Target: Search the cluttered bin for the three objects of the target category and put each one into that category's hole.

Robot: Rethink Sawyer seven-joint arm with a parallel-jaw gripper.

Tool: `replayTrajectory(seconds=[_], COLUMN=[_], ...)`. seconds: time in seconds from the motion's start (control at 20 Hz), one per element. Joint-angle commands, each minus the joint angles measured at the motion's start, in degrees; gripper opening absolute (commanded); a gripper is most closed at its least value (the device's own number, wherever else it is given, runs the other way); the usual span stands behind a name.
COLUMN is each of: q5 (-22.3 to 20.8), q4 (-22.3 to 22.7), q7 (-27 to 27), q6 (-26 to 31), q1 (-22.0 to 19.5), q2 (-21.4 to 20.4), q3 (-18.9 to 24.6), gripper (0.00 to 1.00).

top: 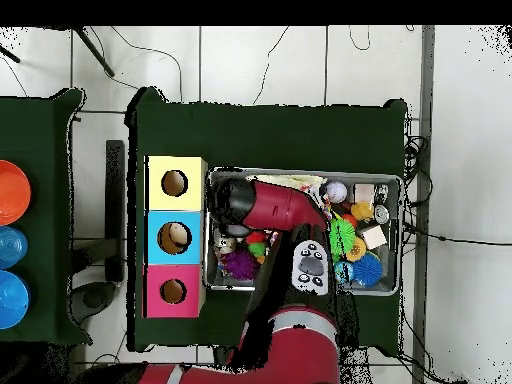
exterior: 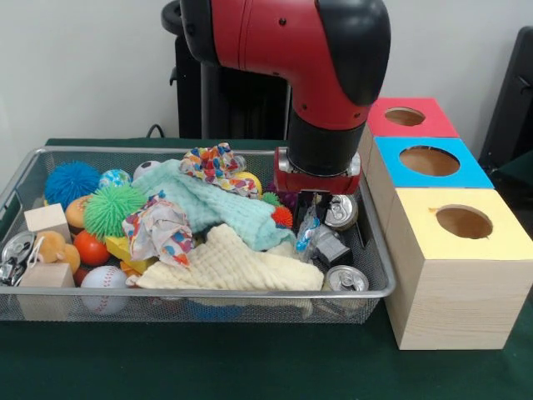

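Observation:
The silver wire-mesh bin stands on the green table, full of clutter. My gripper hangs straight down over the bin's right part, low among the objects. One clear bottle with a blue-and-white label lies tilted just under the gripper, and I cannot tell whether it is held. The other bottles are hidden. The blue-top box's hole is right of the bin, between the red-top and yellow-top boxes. In the overhead view the arm covers the gripper, and the blue-top box's hole shows something pale inside.
Two silver cans lie beside the gripper. A mint cloth, a cream cloth, patterned cloths, balls and wooden blocks fill the bin. The red-top box and yellow-top box flank the blue-top one.

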Motion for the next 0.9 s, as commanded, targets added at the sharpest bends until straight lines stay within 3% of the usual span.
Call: replayTrajectory(seconds=[0.05,0.2,0.5,0.9], q5=[2.6,2.9,3.9,5.6], q4=[-0.3,-3.1,-2.0,0.8], q7=[14.1,15.3,16.0,17.8], q6=[8.9,11.2,11.3,14.3], q1=[-0.7,-0.2,0.2,2.7], q2=[-0.8,0.6,0.0,-5.4], q3=[0.0,-0.3,-0.3,-1.9], gripper=[0.00,0.00,0.00,0.00])
